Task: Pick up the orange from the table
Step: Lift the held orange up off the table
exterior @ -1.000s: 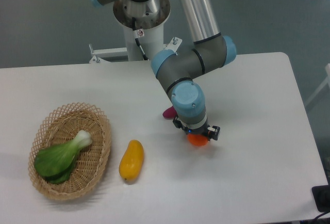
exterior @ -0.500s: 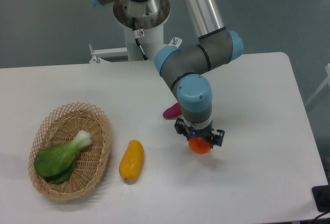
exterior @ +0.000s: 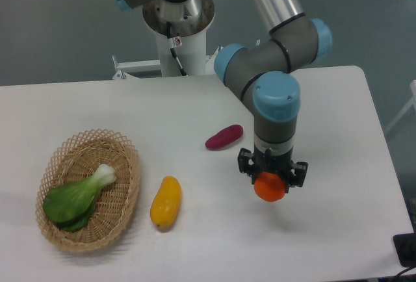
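**Orange in the grip and coming up off the table**

My gripper (exterior: 271,179) is closed on the orange (exterior: 269,188), fingers clamped either side w/ the fruit showing just below the wrist. Using the purple sweet potato (exterior: 224,136) as my landmark: the orange now sits below and to the right of it, near but not touching. A sec ago the arm covered most of that potato and only a sliver showed; now the whole thing is in view, so I've carried the orange rightward and toward the front edge of the table (exterior: 338,230). The fruit also looks larger and fuller in view than before, which I read as lift, tho I can't see a clear gap or shadow to prove it's off the surface.

Rest of the scene, relative to the potato: yellow mango-like fruit (exterior: 166,201) lower left, apart; wicker basket (exterior: 127,165) further left w/ the leafy green veg (exterior: 77,195) inside. None of these shifted.

My take: pick is basically done, grip looks centred. Main risk is the smooth ball slipping if I move fast
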Controlling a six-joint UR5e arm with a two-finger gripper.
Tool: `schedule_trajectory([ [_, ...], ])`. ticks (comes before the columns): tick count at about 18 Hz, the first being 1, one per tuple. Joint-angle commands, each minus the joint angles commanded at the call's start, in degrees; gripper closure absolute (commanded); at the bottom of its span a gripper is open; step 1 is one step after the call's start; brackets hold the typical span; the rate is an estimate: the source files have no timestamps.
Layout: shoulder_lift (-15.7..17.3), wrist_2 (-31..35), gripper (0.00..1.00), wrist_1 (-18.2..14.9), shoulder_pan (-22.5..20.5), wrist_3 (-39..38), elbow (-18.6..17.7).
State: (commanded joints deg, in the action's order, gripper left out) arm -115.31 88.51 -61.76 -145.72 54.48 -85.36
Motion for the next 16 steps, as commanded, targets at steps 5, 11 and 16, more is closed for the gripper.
schedule_trajectory([
  [5, -0.8, 0.6, 0.37, -0.8, -0.2, 1.2, 1.7],
  [11, -1.1, 1.6, 0.36, -1.6, -0.2, 5.8, 2.8],
  [16, -1.1, 3.3, 0.35, -1.7, -0.2, 6.0, 2.4],
])
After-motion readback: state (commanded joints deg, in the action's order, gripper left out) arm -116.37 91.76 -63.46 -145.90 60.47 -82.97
